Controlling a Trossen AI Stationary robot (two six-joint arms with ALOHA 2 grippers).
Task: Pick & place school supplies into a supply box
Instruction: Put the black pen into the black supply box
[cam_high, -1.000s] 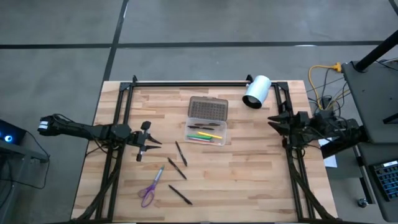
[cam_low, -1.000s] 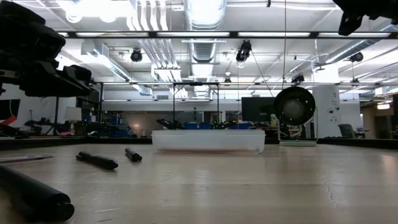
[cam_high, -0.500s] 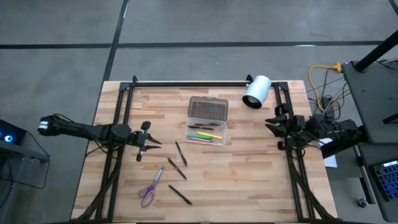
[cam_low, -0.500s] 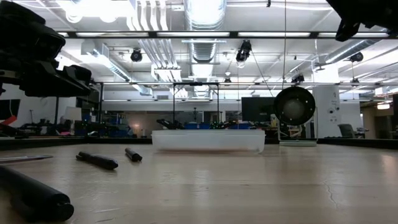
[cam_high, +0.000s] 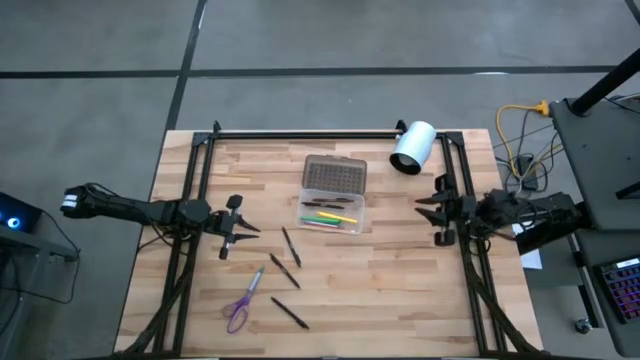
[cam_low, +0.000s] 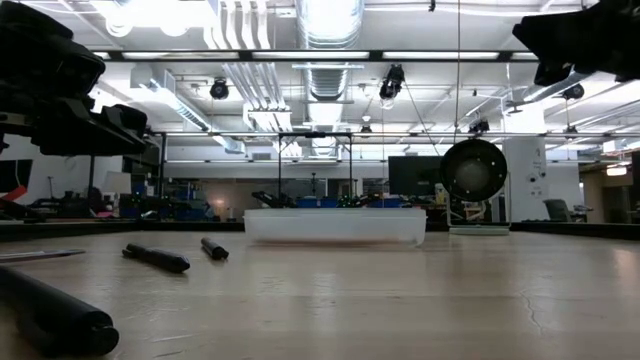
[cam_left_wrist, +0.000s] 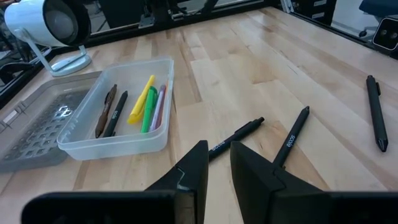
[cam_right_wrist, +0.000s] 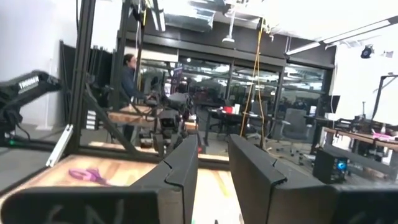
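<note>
Between picks: both pincers empty, left pincer (cam_high: 236, 228) and right pincer (cam_high: 432, 212) slightly spread. Next, one must descend onto a loose black pen (cam_high: 290, 247) beside the supply box (cam_high: 333, 212).

open supply box (cam_high: 333, 211) holding pens, scissors (cam_high: 240, 308) on table

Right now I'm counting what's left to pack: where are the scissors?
In the high view, the purple-handled scissors lie on the table's near-left part, beside a black pen, outside the supply box.
</note>
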